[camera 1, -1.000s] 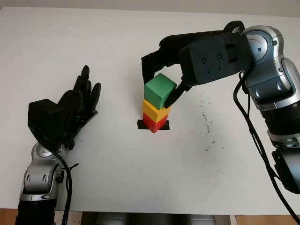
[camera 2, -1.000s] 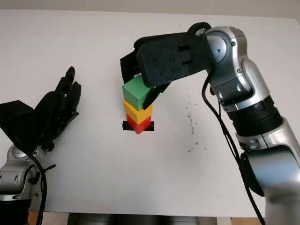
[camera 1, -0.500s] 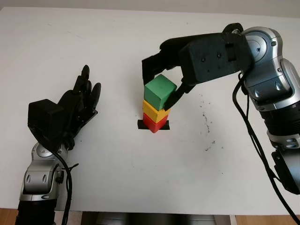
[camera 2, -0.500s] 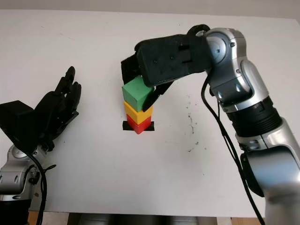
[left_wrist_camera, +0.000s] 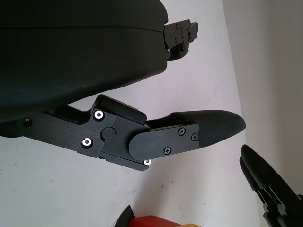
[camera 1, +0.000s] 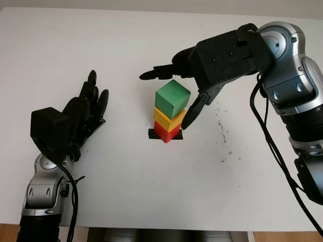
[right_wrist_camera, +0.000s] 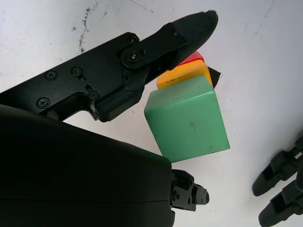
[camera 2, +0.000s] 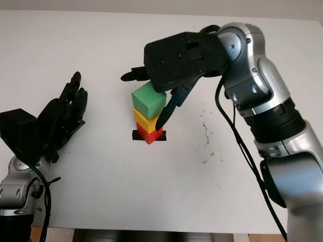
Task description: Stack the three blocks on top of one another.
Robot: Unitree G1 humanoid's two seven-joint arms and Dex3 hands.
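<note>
The right robot hand (camera 1: 169, 96) is positioned at the centre of the table (camera 1: 126, 176), directly over and around the block stack. It is released and grasps nothing. One of its fingers (camera 1: 194, 108) angles down on the right side of the stack, its tip level with the yellow block and just beside it without visible contact. The other fingers point leftward behind and above the green block, apart from it.

The green block (camera 1: 172, 98) sits on top of the stack, slightly rotated relative to the block below. The yellow block (camera 1: 168, 120) lies directly under it, and the red block (camera 1: 165, 133) forms the base. The red block stands on a black marker strip (camera 1: 151, 133) fixed to the table. All three blocks are in contact with one another and stand upright. In the right wrist view the green block (right_wrist_camera: 187, 118) is free on every visible face.

The left robot hand (camera 1: 83, 113) is open and located over the left part of the table, well apart from the stack. Small dark specks (camera 1: 222, 131) mark the table surface to the right of the stack
</note>
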